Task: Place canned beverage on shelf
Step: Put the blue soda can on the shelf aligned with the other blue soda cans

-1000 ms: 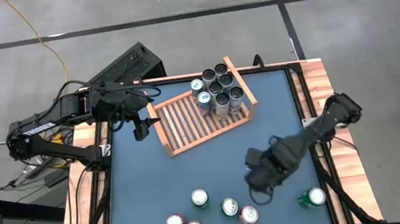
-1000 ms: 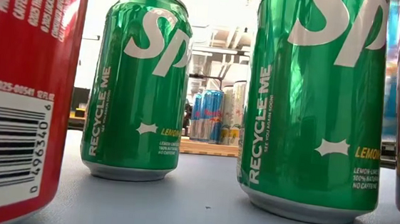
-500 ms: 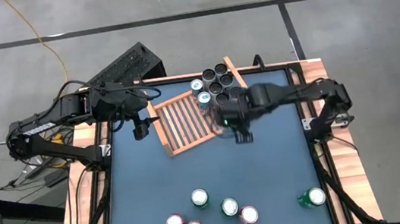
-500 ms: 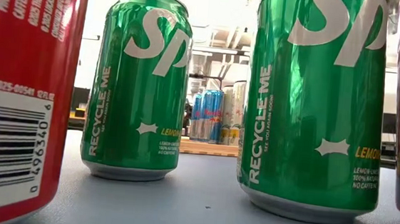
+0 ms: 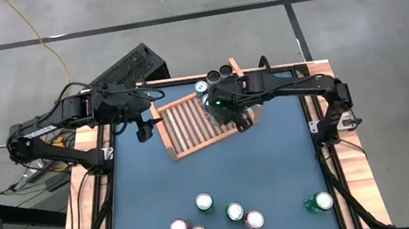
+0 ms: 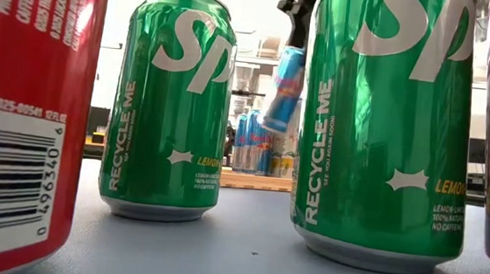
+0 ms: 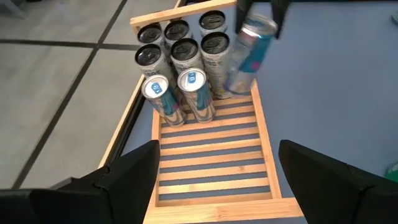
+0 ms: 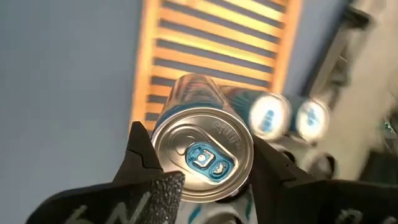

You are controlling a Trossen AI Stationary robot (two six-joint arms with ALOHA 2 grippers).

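Slim blue-and-silver beverage can (image 7: 249, 53) tilted, clenched in right gripper (image 5: 223, 106) above light-brown slatted wooden shelf (image 5: 190, 124), upper centre of high view; placing step; next: upright, lower beside stored cans (image 7: 180, 59); left gripper (image 5: 142, 130) spread wide, empty

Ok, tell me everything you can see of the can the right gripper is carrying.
The held can is a slim metal can with a silver top, blue pull tab and a light blue and silver body with some red. The right gripper pinches it near the top rim, one finger on each side. It hangs tilted, lifted off the slats, over the wooden shelf beside the cans standing there. Its base is clear of the shelf floor, but whether it touches a neighbouring can cannot be told.
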